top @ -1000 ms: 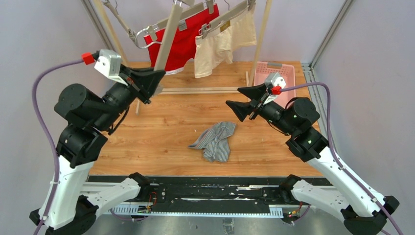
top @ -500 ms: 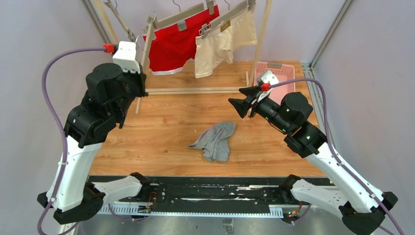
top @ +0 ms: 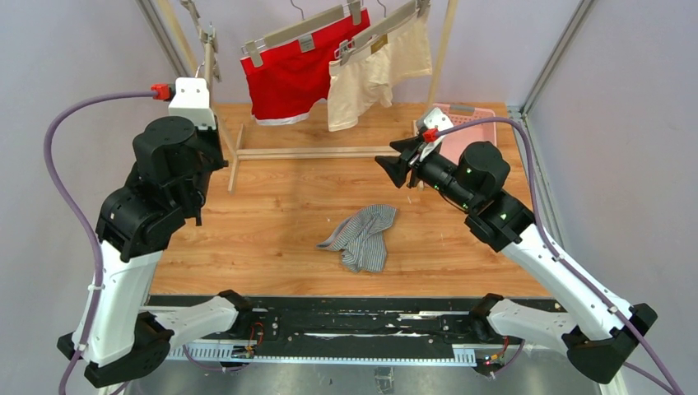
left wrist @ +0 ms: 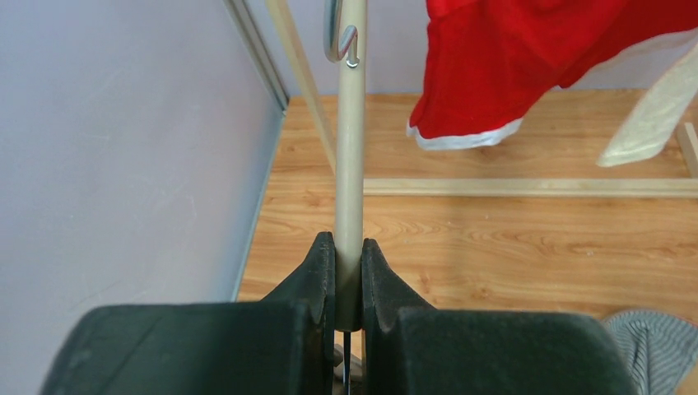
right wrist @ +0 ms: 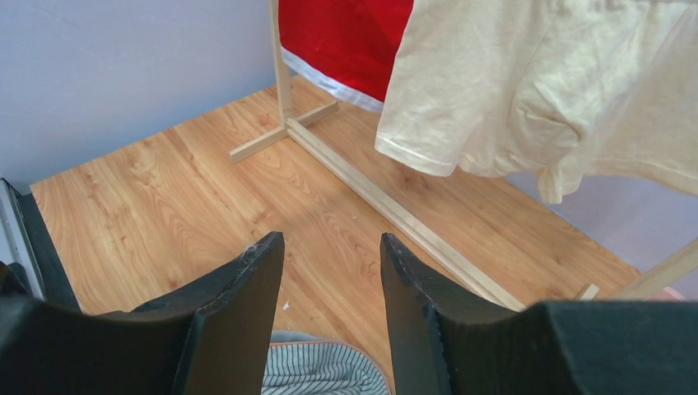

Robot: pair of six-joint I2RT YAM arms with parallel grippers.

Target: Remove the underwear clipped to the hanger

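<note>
Left claw (left wrist: pixel 349 247), mine: clamped on bare hanger (left wrist: pixel 352 123); right claw (right wrist: pixel 331 247): parted, empty. Grey briefs (top: pixel 362 239) on desk (top: pixel 272 222); red briefs (top: pixel 296 74), cream briefs (top: pixel 370 74) clipped.

This is a robotics lab test cell, not a home. A wood-grain table (top: pixel 272 214) is boxed in by blank pale wall panels (top: pixel 49 49) and aluminium frame posts (top: pixel 560 51). Two arms are bolted to a black rail (top: pixel 346 325), with purple cables (top: pixel 99 99) looping free. Ahead of the right gripper (right wrist: pixel 331 243) stands a small wooden rack (right wrist: pixel 370 193) hung with underwear (right wrist: pixel 527 90); a pink basket (top: pixel 471 108) sits just behind it.
</note>
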